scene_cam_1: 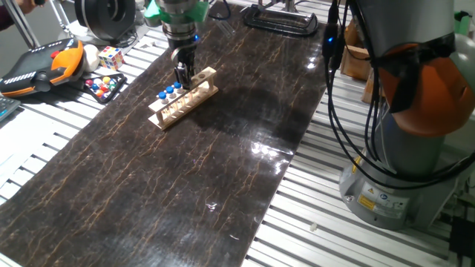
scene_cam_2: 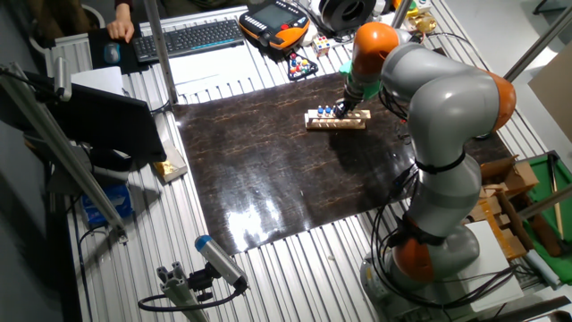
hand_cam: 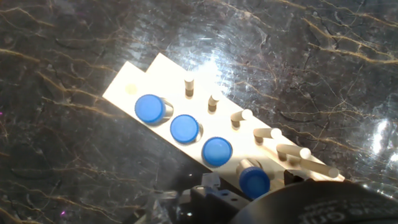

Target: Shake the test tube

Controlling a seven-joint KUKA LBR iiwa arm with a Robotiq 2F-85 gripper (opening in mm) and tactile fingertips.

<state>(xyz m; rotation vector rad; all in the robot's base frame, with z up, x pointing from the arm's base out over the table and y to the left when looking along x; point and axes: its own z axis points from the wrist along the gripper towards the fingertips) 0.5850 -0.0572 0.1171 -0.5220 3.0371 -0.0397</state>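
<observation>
Four blue-capped test tubes [hand_cam: 185, 129] upright in wooden rack [hand_cam: 138, 81] on dark worktop [scene_cam_1: 223, 170], claw [scene_cam_1: 182, 74] just above rack middle, jaw state unclear.

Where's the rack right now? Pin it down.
The rack lies on the dark mat at its far left part in one fixed view, directly under the hand, with blue-capped tubes standing in its holes.

The rack [scene_cam_1: 183, 97] sits on the mat [scene_cam_1: 185, 170] covering the bench [scene_cam_1: 44, 152]. Test tubes [hand_cam: 185, 129] stand in a row in the rack. The hand [scene_cam_1: 182, 74] hangs directly over its middle.
</observation>
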